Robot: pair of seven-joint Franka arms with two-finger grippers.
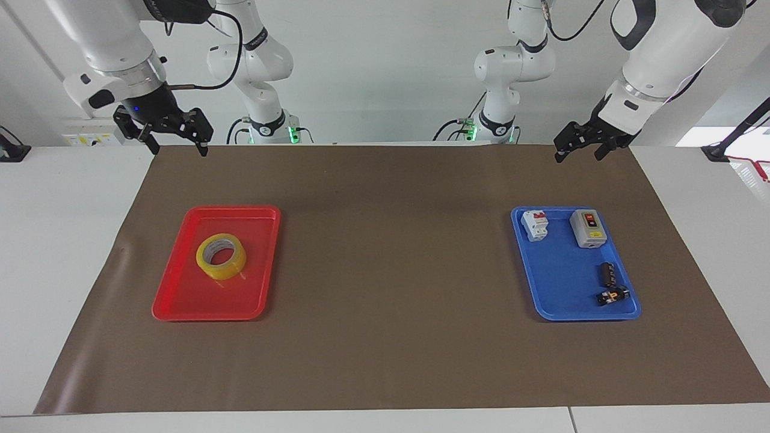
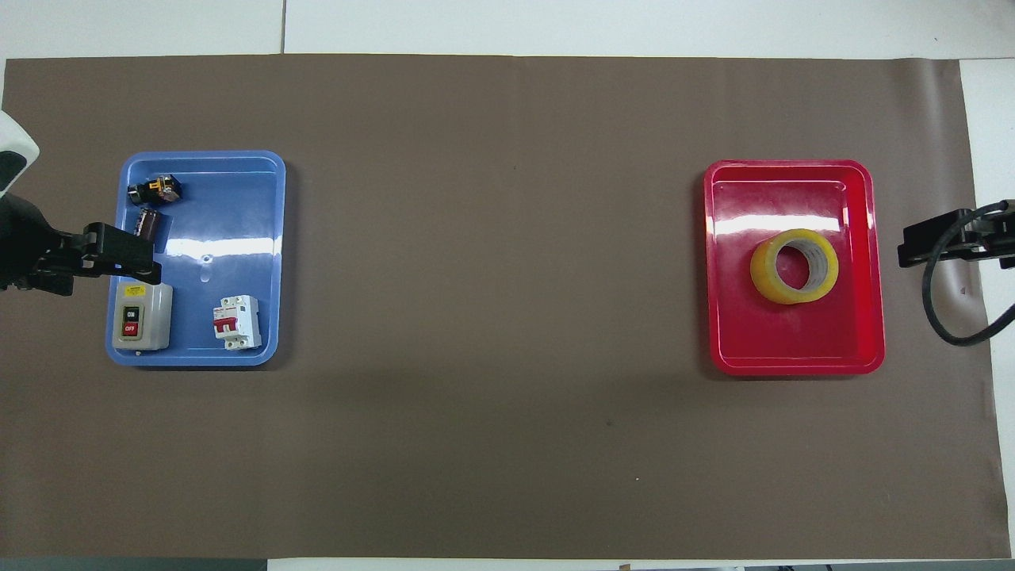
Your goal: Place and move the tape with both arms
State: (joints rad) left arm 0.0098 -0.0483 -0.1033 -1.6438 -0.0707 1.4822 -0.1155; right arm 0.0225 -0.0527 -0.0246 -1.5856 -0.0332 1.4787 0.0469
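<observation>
The yellow tape roll (image 1: 221, 256) lies flat in the red tray (image 1: 180, 300) at the right arm's end of the brown mat; it also shows in the overhead view (image 2: 794, 266). My right gripper (image 1: 177, 147) hangs open and empty in the air over the mat's edge at the right arm's end, apart from the tray; the overhead view shows it (image 2: 912, 250) beside the red tray (image 2: 793, 361). My left gripper (image 1: 579, 156) is open and empty, raised over the mat's edge at the left arm's end; in the overhead view it (image 2: 131, 266) overlaps the blue tray's rim.
A blue tray (image 1: 562, 300) holds a grey switch box (image 1: 588, 228), a white circuit breaker (image 1: 535, 225) and two small dark parts (image 1: 609, 282). Two smaller white arms with green-lit bases (image 1: 267, 129) stand at the robots' end of the table.
</observation>
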